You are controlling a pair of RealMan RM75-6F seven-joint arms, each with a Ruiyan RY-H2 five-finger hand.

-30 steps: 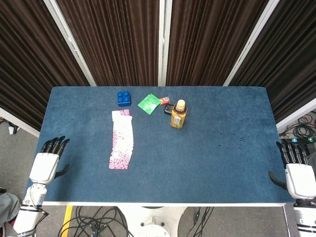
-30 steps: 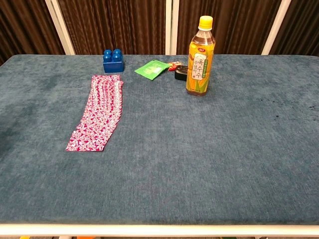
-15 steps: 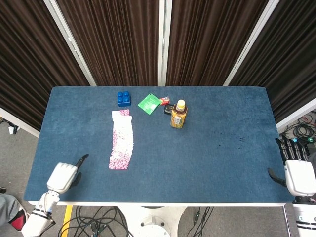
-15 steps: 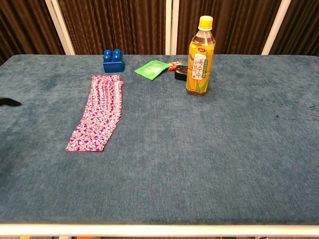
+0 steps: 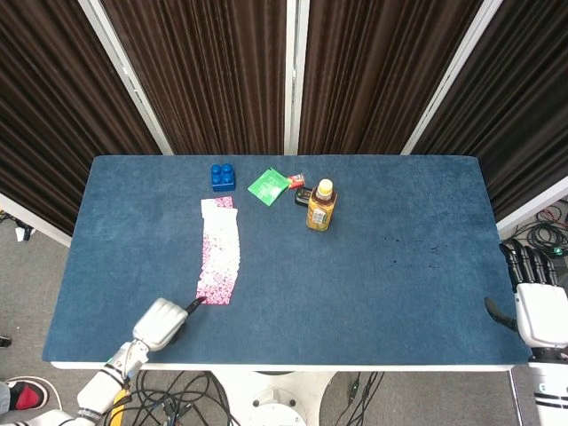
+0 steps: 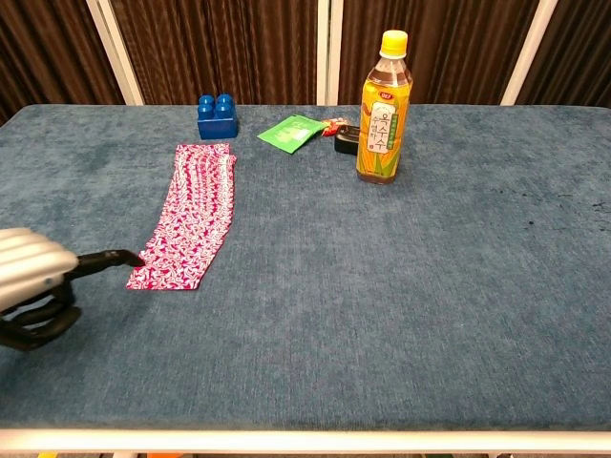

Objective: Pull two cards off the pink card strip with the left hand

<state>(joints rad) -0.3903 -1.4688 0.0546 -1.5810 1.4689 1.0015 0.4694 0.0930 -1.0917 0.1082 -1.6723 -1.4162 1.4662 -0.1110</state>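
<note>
- I have the left robot hand (image 6: pixel 33 277) low over the tabletop (image 5: pixel 373 266) at about 7 o'clock, most fingers curled in, holding nothing, one dark fingertip (image 6: pixel 119 256) stretched out toward the pink card strip (image 6: pixel 187 215).
- That fingertip sits right at the strip's near corner; I can't tell whether it touches.
- The strip lies fanned flat, running from the near-left toward 11 o'clock, its near end the one within reach, so that is where I'd judge the first card gets dragged from.
- No card is off yet.
- The right robot hand (image 5: pixel 537 306) waits at 4 o'clock beyond the edge, fingers apart, holding nothing, clear of the work.
- A bottle (image 6: pixel 384 105) and blue block (image 6: pixel 216 115) stand well away at 12 o'clock.
</note>
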